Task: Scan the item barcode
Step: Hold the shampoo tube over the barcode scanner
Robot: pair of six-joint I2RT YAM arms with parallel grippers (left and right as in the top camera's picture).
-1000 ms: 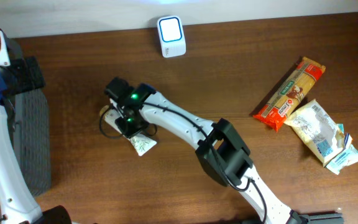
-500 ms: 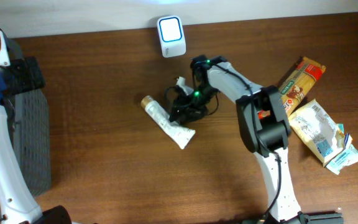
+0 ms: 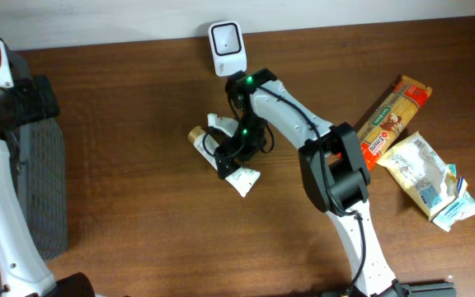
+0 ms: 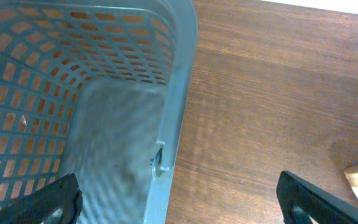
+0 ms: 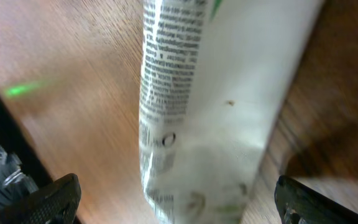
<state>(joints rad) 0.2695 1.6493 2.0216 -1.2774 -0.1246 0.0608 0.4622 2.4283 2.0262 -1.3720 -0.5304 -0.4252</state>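
Your right hand (image 3: 231, 153) gapes wide over the tube (image 3: 244, 179) lying on the tabletop (image 3: 138, 206); your left hand (image 4: 180, 202) is wide too.

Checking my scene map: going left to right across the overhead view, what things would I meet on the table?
grey basket → tube → spaghetti pack → white pouch

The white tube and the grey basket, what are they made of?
The white tube looks like soft plastic, smooth and slightly shiny, with small print on its skin. The grey basket looks like hard matte plastic: its walls are one moulded grid of holes. Both are guesses from looks.
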